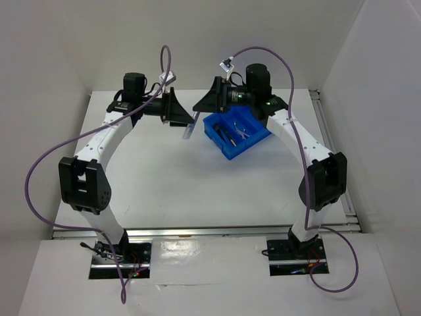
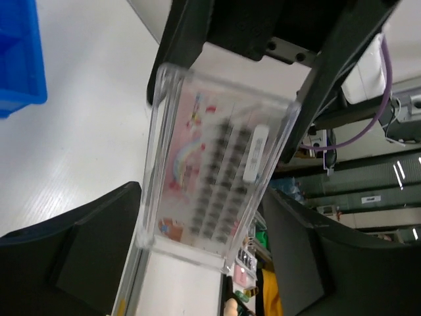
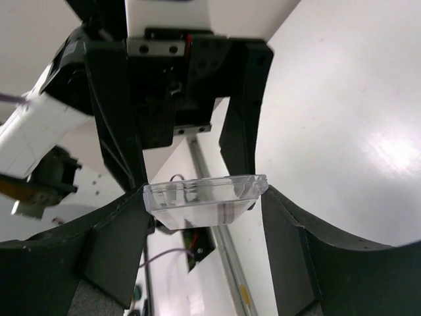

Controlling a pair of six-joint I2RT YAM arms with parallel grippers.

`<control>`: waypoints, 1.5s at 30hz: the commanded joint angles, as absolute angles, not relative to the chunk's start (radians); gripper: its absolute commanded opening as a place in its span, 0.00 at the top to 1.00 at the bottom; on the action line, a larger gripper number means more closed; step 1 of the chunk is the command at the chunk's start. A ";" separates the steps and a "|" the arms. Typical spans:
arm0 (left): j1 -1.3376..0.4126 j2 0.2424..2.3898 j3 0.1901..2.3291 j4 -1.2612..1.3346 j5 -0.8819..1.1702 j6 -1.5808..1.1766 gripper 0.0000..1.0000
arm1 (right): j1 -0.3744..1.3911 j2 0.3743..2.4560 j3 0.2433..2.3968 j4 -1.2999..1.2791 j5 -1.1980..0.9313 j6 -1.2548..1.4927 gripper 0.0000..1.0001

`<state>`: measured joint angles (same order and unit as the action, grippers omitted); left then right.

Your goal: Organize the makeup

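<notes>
Jaws of left gripper [image 2: 200,197], right gripper [image 3: 205,197] flank clear case's [image 2: 210,164] opposite ends.

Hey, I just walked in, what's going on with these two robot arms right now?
The two arms look to be passing a clear case of false lashes between them in mid-air, beside the blue tray. The right gripper is clamped on the case's edges. The left gripper has a finger on either side of the case too, but whether it grips is unclear. A few small tools lie in the tray.
</notes>
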<state>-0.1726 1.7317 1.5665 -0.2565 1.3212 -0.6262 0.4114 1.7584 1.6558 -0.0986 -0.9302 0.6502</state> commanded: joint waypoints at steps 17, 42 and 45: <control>-0.014 1.727 1.713 -0.667 1.099 -0.397 0.00 | 0.408 1.778 1.933 -0.593 0.001 0.313 0.66; -0.005 1.706 1.647 -0.670 0.848 -0.445 0.00 | 0.358 2.045 1.914 -0.407 0.715 0.000 0.67; -0.005 1.717 1.647 -0.670 0.848 -0.445 0.00 | 0.348 2.082 1.925 -0.388 0.724 -0.009 0.67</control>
<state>-0.0029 1.7321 1.6505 -0.6952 0.8459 -0.4309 0.3634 2.0521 1.8969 -0.4675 0.6605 0.0120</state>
